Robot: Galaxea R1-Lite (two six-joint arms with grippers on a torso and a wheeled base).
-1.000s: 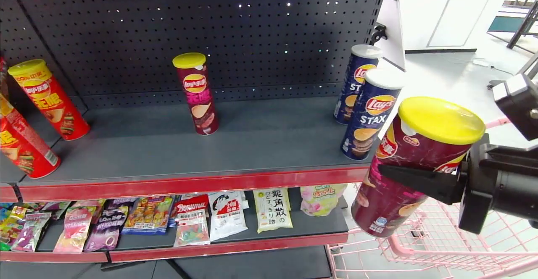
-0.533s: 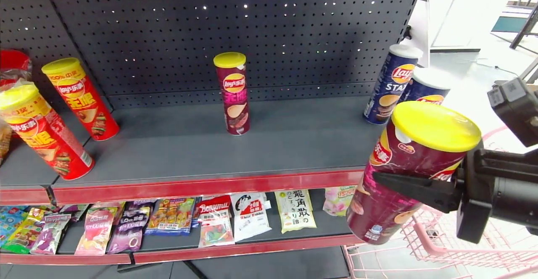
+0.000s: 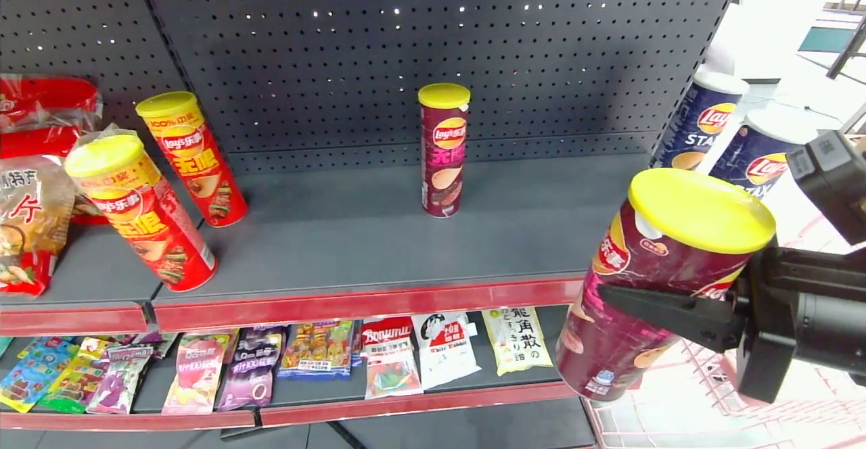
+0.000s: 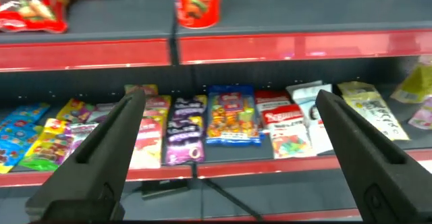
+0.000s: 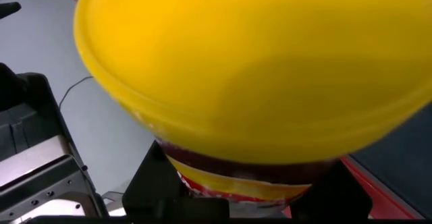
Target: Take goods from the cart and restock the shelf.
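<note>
our right claw [image 3: 643, 281] clamps the maroon chip can [image 3: 666, 260], near upright, off the right front edge of the shelf [image 3: 379, 246]; bare space beside the matching can [image 3: 443, 151] lies ahead-left. our left claw [image 4: 229, 97] gapes empty.

**STOCK COUNT BY ITEM**

I log, per head cam:
- Maroon can [image 3: 443, 151] [image 3: 643, 253], yellow lid: qty 2.
- Red can [image 3: 191, 158] [image 3: 142, 216], yellow lid: qty 2.
- Blue can [image 3: 700, 124] [image 3: 761, 155], white lid: qty 2.
- Flat pouch [image 3: 389, 358]: min. 9. Row overlaps, so I can't fix exact qty.
- Snack bag [image 3: 30, 219]: min. 2.
</note>
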